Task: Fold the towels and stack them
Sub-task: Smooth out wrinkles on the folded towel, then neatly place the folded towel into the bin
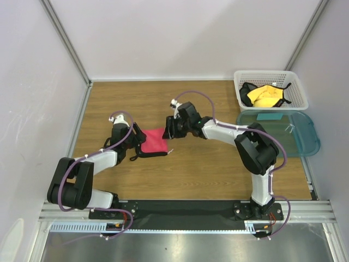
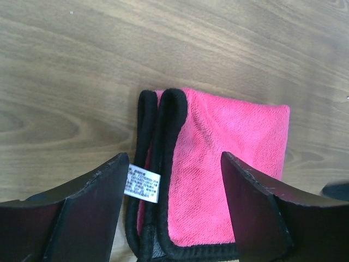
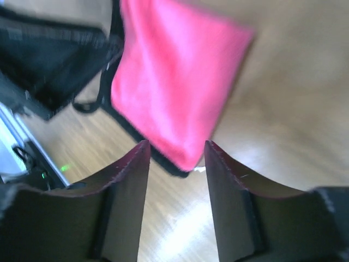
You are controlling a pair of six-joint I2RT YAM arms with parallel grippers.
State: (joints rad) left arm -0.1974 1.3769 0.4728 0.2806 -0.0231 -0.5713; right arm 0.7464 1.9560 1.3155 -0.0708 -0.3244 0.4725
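top view, left to right: left arm comes in from near-left, left gripper (image 1: 134, 146) sits at the left edge of the pink towel (image 1: 156, 141), low over the table (image 1: 207, 169)

left wrist cam: left gripper (image 2: 174, 158) is wide open, fingers (image 2: 92, 213) either side of the towel's near end, nothing pinched. pink towel (image 2: 218, 164) lies flat on the wood, folded, pink face up, black edging. two rolled black edges run side by side along its left side. white label (image 2: 143, 183) sticks out of that edge, just beside the left finger

towel is mid-table, between the two grippers, well apart from basket and tub

right gripper (image 1: 169, 130) is at the towel's far-right corner in top view. right wrist cam is blurred: right gripper (image 3: 177, 144) has jaws parted, one corner of the pink towel (image 3: 174, 82) sits in the gap at the tips. doesn't look clamped; can't tell if either pad touches it

far right: white lattice basket (image 1: 299, 94) in the back-right corner holds a bunched yellow towel (image 1: 264, 96) with a black cloth (image 1: 248, 88) just left of it, both unfolded. teal tub (image 1: 313, 136) sits just in front of the basket; touching or a hair apart, can't tell
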